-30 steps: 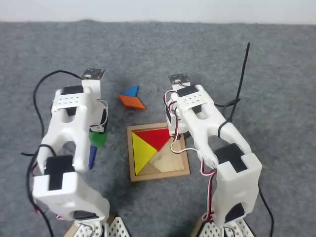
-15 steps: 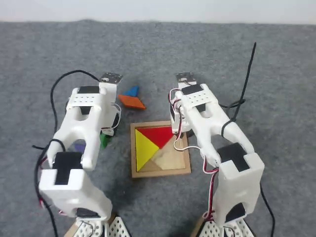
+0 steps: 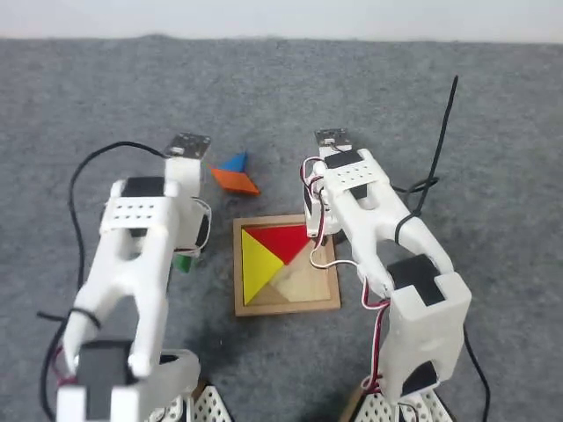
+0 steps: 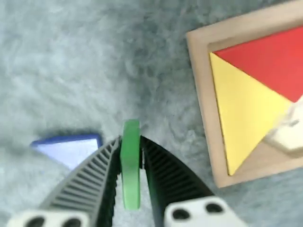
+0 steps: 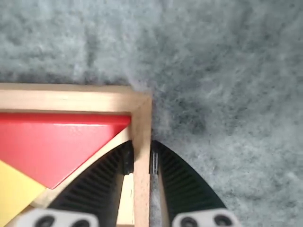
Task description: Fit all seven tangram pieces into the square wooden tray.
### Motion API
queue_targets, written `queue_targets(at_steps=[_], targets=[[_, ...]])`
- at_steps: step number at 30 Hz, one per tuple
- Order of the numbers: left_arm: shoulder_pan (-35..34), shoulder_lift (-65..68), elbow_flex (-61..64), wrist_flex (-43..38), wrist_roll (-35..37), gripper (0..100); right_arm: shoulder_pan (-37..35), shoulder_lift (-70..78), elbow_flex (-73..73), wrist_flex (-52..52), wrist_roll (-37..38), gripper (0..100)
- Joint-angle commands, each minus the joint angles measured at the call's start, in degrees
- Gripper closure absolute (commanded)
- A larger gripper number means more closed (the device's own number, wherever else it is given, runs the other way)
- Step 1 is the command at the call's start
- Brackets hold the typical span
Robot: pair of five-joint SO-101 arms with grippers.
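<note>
The square wooden tray (image 3: 287, 304) lies mid-table with a red triangle (image 3: 283, 241) and a yellow triangle (image 3: 254, 264) in it. My right gripper (image 3: 317, 242) is shut on the tray's right rim (image 5: 141, 124), one finger inside and one outside (image 5: 141, 149). My left gripper (image 4: 131, 142) is shut on a green piece (image 4: 130, 170) held on edge, just left of the tray (image 4: 199, 82). The green piece (image 3: 182, 261) peeks out under the left arm. A blue piece (image 4: 71, 146) lies on the carpet beside that gripper.
A blue triangle (image 3: 234, 162) and an orange parallelogram (image 3: 236, 181) lie on the grey carpet beyond the tray, between the two arms. Black cables trail beside both arms. Open carpet stretches to the far side and to the right.
The left arm has swung toward the tray with the green piece and now covers the blue piece in the high view. The tray has shifted slightly right with the right gripper.
</note>
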Motion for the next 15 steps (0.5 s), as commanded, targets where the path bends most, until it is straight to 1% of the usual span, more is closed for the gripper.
queue_targets(at_steps=[1, 6, 9, 12, 15], targets=[[-0.35, -9.23, -0.13, 2.20, 5.36, 99, 1.45, -5.93, -3.52, -1.27, -0.79, 99.0], [1.67, -20.66, 0.48, 2.90, 6.86, 99, -1.27, -9.45, -3.34, -0.57, -0.70, 98.2], [4.84, -25.76, 2.33, 1.85, 8.70, 99, -1.19, -10.15, -3.60, 0.66, -0.70, 89.8], [9.49, -27.08, 4.35, -1.49, 9.14, 99, -1.45, -10.15, -3.78, 0.75, -0.62, 79.8], [13.45, -26.99, 5.14, -2.90, 10.99, 99, -1.36, -10.24, -3.78, 0.84, -0.26, 76.7]])
